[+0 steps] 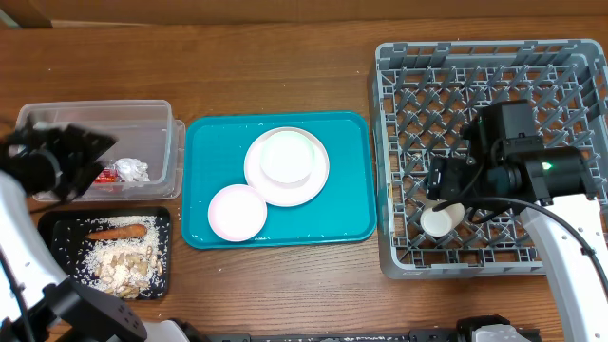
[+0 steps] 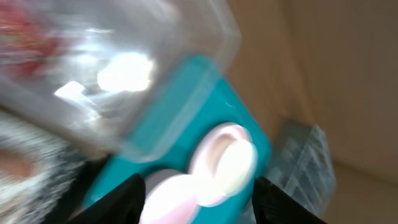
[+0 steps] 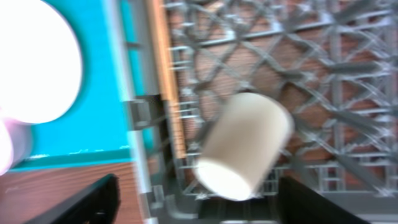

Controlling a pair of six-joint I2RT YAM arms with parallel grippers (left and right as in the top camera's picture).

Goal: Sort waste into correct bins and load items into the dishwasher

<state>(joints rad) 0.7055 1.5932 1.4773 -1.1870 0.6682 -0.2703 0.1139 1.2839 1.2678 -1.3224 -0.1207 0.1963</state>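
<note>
Where the white cup (image 1: 443,221) lay tilted in the gray rack (image 1: 570,57), in the corner nearest the teal tray (image 1: 351,190), the right gripper (image 3: 205,199) hung over it, jaws spread and empty. Over the clear bin (image 1: 95,104), the left gripper (image 2: 200,200) was likewise released.

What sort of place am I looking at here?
Probably a lab tabletop staged as kitchen clean-up: a grey dishwasher rack, a teal tray of plates, and a clear bin for waste on a wooden table.

Motion blur across clear bin (image 2: 155,56)
</note>
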